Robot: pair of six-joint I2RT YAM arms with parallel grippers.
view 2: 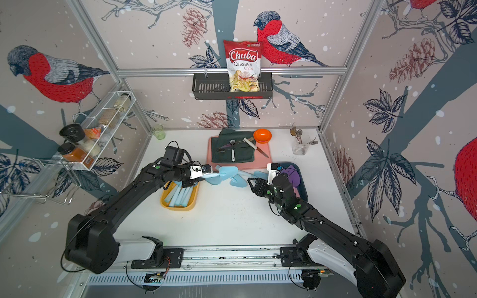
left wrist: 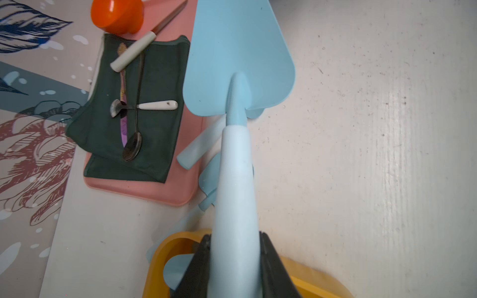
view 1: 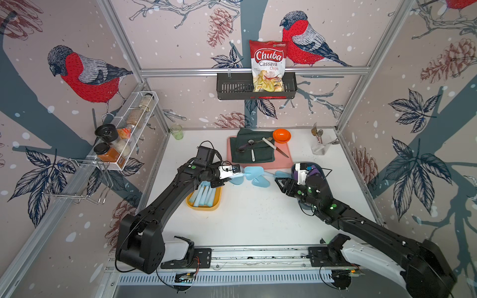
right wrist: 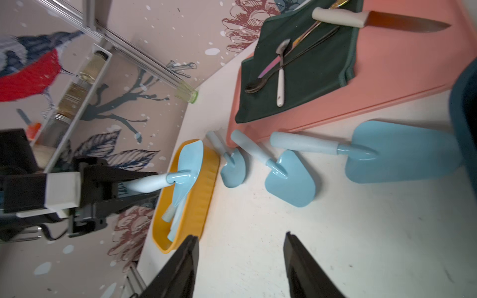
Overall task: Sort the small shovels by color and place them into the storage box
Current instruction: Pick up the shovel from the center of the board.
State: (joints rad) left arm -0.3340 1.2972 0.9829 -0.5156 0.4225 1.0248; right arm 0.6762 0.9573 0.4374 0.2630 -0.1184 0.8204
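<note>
My left gripper (view 1: 233, 172) (left wrist: 235, 247) is shut on the pale handle of a light blue shovel (view 1: 251, 171) (left wrist: 238, 64) (right wrist: 189, 165). It holds the shovel level, above the far end of the yellow tray (view 1: 189, 205) (right wrist: 198, 196), in which several light blue shovels lie. Three more light blue shovels (right wrist: 233, 167) (right wrist: 290, 178) (right wrist: 402, 152) lie on the table before the pink board. My right gripper (view 1: 277, 180) (right wrist: 241, 240) hangs open and empty over bare table near them. Purple shovels (view 2: 291, 172) lie in the dark blue box (view 2: 303, 191), partly hidden by my right arm.
Behind the loose shovels lies a pink cutting board (view 1: 282, 162) carrying a green cloth (view 1: 258, 152), spoons and a white-handled knife (view 1: 275, 147). An orange bowl (view 1: 281, 135) stands at its far corner. A glass of spoons (view 1: 318, 148) stands back right, a green cup (view 1: 176, 131) back left.
</note>
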